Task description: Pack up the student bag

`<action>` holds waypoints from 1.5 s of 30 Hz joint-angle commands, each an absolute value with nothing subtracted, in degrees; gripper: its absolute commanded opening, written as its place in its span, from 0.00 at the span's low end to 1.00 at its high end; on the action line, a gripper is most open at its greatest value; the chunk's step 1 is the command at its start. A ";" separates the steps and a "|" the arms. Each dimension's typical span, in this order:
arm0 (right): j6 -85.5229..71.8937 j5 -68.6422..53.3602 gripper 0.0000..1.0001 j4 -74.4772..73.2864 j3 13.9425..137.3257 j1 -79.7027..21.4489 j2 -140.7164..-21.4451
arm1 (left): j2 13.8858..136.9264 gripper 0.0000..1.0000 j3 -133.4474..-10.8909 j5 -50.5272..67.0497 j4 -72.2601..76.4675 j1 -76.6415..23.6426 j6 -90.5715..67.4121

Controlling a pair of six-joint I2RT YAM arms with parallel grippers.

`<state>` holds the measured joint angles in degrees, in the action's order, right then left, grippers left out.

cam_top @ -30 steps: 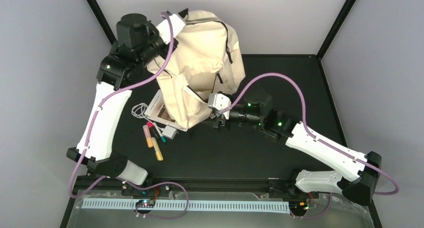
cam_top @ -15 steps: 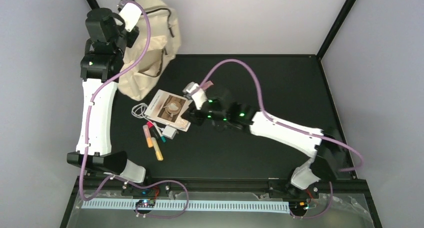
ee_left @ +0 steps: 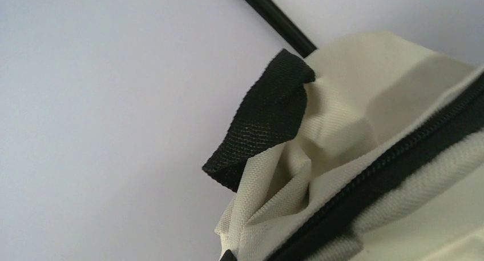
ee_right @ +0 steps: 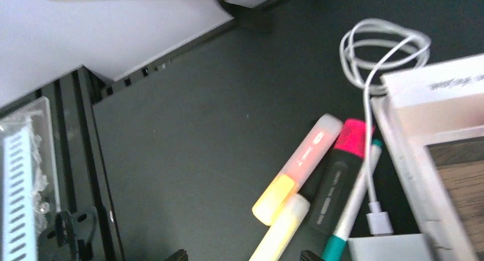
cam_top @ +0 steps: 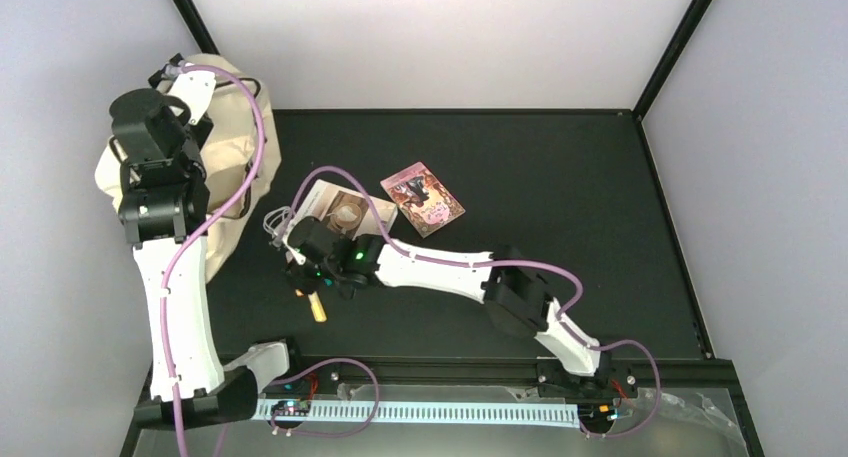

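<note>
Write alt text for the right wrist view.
An orange highlighter, a yellow highlighter, a pink highlighter and a teal-tipped pen lie bunched together on a black table. A coiled white cable sits just beyond them, beside a white-edged book at right.

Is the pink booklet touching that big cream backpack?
Apart. The top view shows the pink booklet flat on the table, well right of the student bag, with black surface between.
</note>
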<state>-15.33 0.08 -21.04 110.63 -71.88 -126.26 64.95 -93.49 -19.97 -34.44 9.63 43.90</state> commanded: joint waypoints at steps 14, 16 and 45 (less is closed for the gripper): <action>-18.33 5.80 0.66 -33.93 128.91 -75.38 -142.88 | 60.21 0.02 -91.20 -20.39 -33.22 11.67 43.10; -19.43 8.22 0.65 -34.39 126.61 -75.67 -142.20 | 60.37 0.02 -91.23 -19.89 -33.35 11.65 42.80; -18.33 15.85 0.16 -36.30 113.78 -74.98 -139.14 | 61.44 0.02 -93.61 -10.99 -38.66 11.60 38.68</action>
<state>-18.44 14.48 -33.15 118.78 -76.14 -141.97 61.95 -89.80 -14.09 -41.19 11.29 40.64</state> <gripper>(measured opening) 0.222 0.030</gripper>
